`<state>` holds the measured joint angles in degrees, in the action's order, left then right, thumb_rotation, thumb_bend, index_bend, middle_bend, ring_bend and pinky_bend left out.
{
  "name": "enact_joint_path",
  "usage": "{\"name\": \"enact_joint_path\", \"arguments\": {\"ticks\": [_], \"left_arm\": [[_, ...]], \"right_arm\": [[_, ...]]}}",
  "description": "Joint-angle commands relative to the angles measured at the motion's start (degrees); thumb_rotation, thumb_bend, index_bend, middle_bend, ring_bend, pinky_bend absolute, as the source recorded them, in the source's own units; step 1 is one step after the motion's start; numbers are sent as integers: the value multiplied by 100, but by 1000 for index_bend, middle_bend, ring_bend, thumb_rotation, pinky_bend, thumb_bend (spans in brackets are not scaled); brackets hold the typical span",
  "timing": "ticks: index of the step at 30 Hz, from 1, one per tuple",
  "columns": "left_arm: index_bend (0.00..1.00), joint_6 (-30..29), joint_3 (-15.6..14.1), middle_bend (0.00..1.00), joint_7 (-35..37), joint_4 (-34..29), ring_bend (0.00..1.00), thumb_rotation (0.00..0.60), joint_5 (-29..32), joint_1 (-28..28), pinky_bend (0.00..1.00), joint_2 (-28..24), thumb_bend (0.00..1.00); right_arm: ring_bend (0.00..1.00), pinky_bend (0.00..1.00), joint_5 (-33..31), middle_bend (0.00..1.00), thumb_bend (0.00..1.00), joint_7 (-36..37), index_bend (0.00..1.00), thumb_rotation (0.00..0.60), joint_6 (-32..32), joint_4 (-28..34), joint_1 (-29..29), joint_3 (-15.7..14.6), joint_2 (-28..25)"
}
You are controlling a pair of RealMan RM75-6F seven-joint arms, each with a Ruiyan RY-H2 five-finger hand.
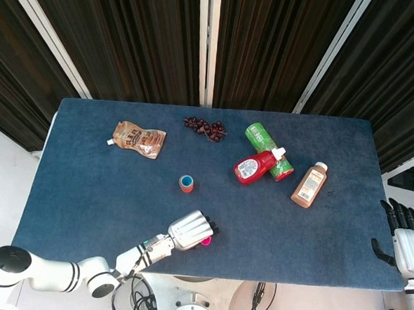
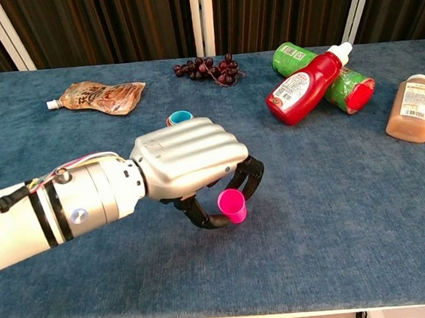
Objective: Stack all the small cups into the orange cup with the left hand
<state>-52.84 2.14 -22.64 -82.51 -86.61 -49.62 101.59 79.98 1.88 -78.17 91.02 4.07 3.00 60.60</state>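
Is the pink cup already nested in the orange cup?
No, the pink cup is held in the left hand, well in front of the orange cup in the chest view.

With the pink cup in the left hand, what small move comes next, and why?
Probably carry it toward the orange cup: the left hand pinches the pink cup, which looks clear of the table, and the orange cup stands just beyond the hand.

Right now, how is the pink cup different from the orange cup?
The pink cup is pinched in the left hand and tilted; the orange cup stands upright on the table, untouched. The pink cup shows nothing inside; the orange cup holds a blue cup nested inside. Both are small plastic cups.
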Motion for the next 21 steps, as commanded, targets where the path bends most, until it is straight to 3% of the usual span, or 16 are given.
{"name": "enact_joint_path", "arguments": {"ticks": [1, 9, 12, 21], "left_arm": [[532, 21, 214, 541, 209, -284, 580, 600, 262, 41, 716, -154, 272], [532, -137, 687, 541, 65, -852, 580, 600, 719, 85, 716, -783, 273], [533, -136, 947, 541, 57, -956, 580, 600, 1201, 125, 719, -1046, 272], [534, 122, 1340, 541, -81, -442, 580, 600, 2474, -43, 720, -1166, 274]], "right_arm": [[0, 0, -2, 0, 323, 8, 0, 600, -9, 10, -2, 8, -11], [0, 0, 11, 0, 323, 6, 0, 600, -17, 30, -4, 9, -29], [0, 0, 31, 0, 323, -18, 0, 600, -29, 50, -7, 1, -25], [0, 0, 33, 0, 323, -107, 0, 600, -21, 93, 0, -7, 2]]}}
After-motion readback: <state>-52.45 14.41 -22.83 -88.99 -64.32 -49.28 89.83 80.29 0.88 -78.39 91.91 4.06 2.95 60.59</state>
